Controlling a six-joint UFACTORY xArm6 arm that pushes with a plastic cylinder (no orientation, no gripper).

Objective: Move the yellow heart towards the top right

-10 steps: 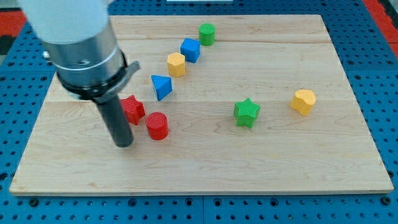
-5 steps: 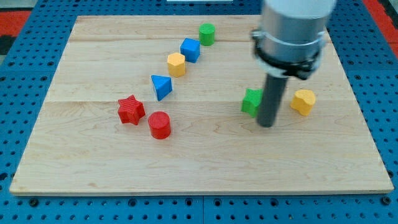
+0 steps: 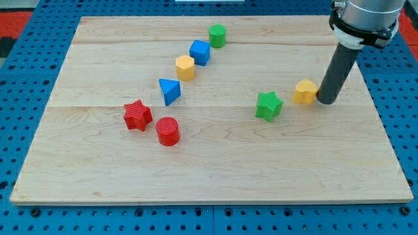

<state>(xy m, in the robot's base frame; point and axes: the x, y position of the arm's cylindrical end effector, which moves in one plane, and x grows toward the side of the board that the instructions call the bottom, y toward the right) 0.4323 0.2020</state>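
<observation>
My tip [image 3: 326, 102] sits right up against the yellow heart [image 3: 304, 91], on the heart's right-hand side in the view and a touch lower; the two look to be touching. The arm ends in this straight dark rod, so whether a pincer is wide or narrow cannot be told here. The heart itself lies on the bench [image 3: 228, 163], in its right half and about midway between the view's top and bottom.

Next out from the heart is the green star [image 3: 268, 105], near it on the view's left and slightly lower, with a clear gap between them.

Further left of the heart, well apart from it, a slanting line of blocks runs up the bench. The green cylinder [image 3: 217, 34] is highest, up and left of the heart. Then come the blue cube [image 3: 200, 51], the yellow hexagon [image 3: 185, 67] and the blue triangle [image 3: 169, 91], the last about level with the heart.

Farthest from the heart, down and left, sit the red cylinder [image 3: 167, 131] and the red star [image 3: 138, 115], close beside each other.
</observation>
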